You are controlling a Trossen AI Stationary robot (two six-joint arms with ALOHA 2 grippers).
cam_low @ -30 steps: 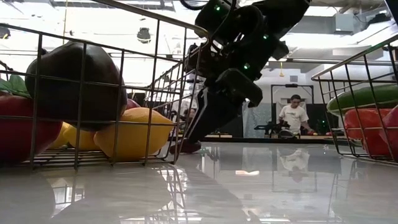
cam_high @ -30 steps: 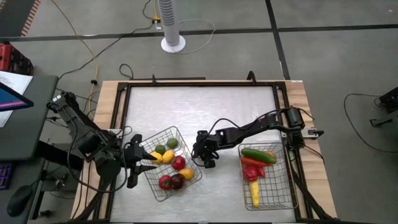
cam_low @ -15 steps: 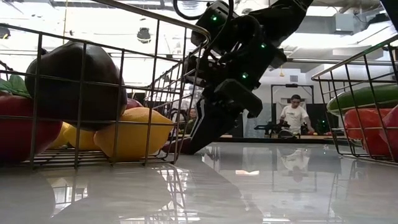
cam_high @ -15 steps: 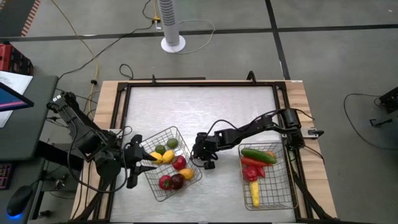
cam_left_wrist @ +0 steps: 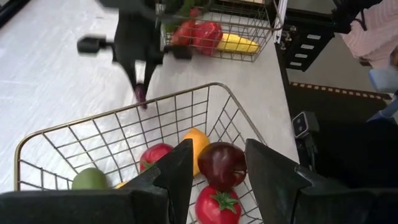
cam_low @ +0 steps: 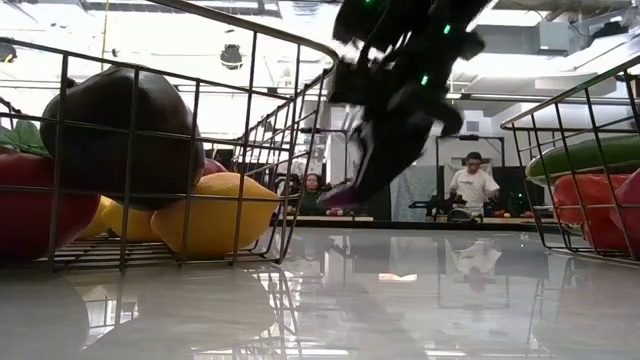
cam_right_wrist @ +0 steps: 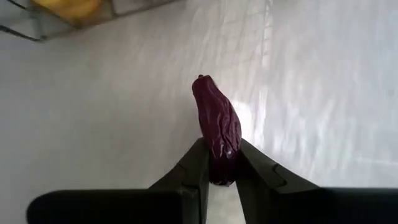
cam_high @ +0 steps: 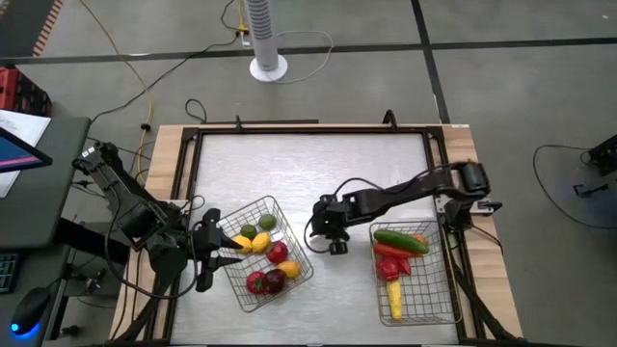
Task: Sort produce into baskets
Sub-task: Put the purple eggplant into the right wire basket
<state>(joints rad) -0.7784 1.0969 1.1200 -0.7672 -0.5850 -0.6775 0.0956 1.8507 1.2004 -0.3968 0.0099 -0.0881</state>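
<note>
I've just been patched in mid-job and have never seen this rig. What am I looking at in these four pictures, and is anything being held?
Two dark robot arms work at a table. The high view looks straight down; the low view sits at table-top height; each wrist view looks past one arm's own claw.

The left claw waits, open, at the edge of the left basket, which holds round red, yellow and green pieces. The right basket holds long ones, such as a cucumber.

The right claw is over the bare table between the baskets, shut on a dark maroon wrinkled piece. In the low view that piece hangs clear of the tabletop.
</note>
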